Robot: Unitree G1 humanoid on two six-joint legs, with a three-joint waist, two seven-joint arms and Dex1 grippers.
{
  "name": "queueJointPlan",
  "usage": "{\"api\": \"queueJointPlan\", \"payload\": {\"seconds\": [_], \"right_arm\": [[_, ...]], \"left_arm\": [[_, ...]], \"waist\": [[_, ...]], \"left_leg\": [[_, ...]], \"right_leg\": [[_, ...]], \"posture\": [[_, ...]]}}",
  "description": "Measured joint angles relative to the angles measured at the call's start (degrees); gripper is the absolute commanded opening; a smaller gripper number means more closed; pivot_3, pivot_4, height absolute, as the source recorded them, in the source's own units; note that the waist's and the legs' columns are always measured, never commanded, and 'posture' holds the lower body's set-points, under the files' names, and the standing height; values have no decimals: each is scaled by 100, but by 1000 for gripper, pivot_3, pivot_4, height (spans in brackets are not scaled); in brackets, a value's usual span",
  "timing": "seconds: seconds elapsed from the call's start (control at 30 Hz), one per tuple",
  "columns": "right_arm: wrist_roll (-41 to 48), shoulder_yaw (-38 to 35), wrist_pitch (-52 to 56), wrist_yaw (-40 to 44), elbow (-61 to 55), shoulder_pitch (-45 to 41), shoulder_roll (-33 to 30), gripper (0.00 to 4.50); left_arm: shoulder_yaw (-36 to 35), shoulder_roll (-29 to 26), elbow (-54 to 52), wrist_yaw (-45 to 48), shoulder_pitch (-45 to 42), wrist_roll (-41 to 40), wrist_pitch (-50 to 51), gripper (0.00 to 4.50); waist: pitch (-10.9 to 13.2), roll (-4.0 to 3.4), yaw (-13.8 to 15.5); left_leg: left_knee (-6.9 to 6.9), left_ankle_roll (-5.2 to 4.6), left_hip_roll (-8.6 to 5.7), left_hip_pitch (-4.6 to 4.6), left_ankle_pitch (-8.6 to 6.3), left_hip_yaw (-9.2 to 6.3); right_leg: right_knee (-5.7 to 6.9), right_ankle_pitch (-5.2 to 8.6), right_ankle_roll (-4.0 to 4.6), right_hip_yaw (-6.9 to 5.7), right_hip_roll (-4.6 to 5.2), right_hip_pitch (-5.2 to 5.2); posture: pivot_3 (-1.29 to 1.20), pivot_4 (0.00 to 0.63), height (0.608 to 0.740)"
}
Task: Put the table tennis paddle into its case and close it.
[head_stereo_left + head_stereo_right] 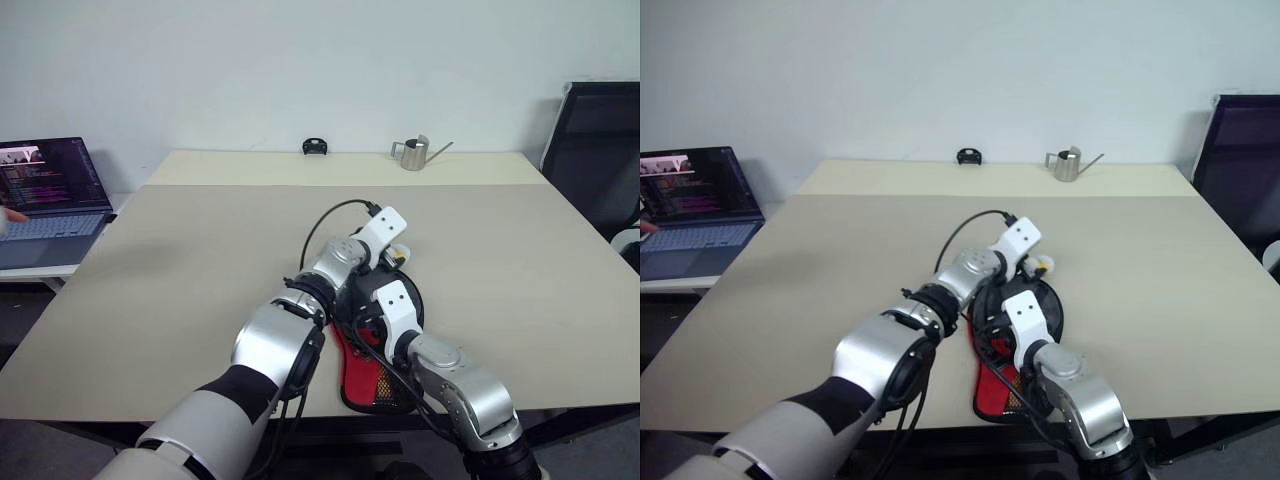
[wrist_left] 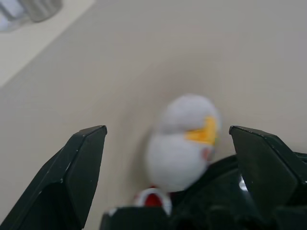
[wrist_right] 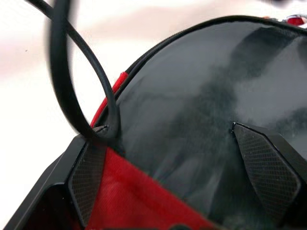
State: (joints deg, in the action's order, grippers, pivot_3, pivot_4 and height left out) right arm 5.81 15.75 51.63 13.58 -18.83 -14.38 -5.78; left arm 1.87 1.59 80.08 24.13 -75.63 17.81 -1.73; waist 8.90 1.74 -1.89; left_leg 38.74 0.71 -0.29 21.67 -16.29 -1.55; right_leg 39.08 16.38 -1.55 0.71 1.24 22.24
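The case [image 1: 366,384] lies near the table's front edge, its red, mesh-covered narrow end toward me and its round black part [image 3: 201,96] farther away. The table tennis paddle is hidden. My left gripper [image 2: 168,132] hovers open over the case's far end. A small white and yellow charm [image 2: 182,143] lies on the table between its fingers, untouched. My right gripper [image 3: 177,134] is open just above the case's black face, with nothing in it. A black cable [image 3: 72,72] crosses in front of it.
On the left a laptop [image 1: 45,195] stands on a side desk, with a person's hand [image 1: 8,218] at its keyboard. A small metal watering can [image 1: 412,153] and a small black object [image 1: 315,147] sit at the table's far edge. A black chair [image 1: 600,150] is at the right.
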Motion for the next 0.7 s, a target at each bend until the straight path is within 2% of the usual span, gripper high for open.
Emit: {"api": "queueJointPlan", "payload": {"seconds": [0.17, 0.33, 0.47, 0.6, 0.7], "right_arm": [[1, -85, -300, 179, 395, -249, -107, 4500], [8, -302, -555, 379, 695, -345, -319, 4500], [89, -372, -661, 628, 699, -309, -550, 4500], [306, -561, -620, 976, 569, -257, -888, 4500], [543, -770, -471, 1290, 461, -248, -1226, 4500]], "left_arm": [[-141, -637, -66, 235, -62, -206, -282, 4470], [-407, -1288, -437, 1061, 69, -647, -758, 4470], [-621, -1575, -1154, 1878, 953, -1202, -849, 4470], [-595, -1851, -2815, 2912, 2443, -1763, -626, 4470], [-551, -2108, -4075, 3454, 3221, -2174, -192, 4470]], "waist": [[1, -1, -3], [0, 0, 34], [-3, -2, 35], [-1, -4, 26], [-1, -3, 58]], "left_leg": [[-1, 0, 1, 1, 0, -1], [-1, 0, -3, 5, 0, -4], [-1, -1, -4, 8, 0, -3], [-3, 0, 1, 17, -1, -6], [-1, -1, 0, 19, -1, -13]], "right_leg": [[1, -2, 2, -1, 1, 2], [-3, -2, 3, -6, 8, 0], [-8, -2, 4, -3, 15, 0], [-12, -2, 6, -2, 34, 5], [-13, -2, 7, -9, 40, 3]], "posture": [[0, 150, 740], [0, 150, 740], [0, 150, 740], [0, 150, 740], [0, 150, 740]]}}
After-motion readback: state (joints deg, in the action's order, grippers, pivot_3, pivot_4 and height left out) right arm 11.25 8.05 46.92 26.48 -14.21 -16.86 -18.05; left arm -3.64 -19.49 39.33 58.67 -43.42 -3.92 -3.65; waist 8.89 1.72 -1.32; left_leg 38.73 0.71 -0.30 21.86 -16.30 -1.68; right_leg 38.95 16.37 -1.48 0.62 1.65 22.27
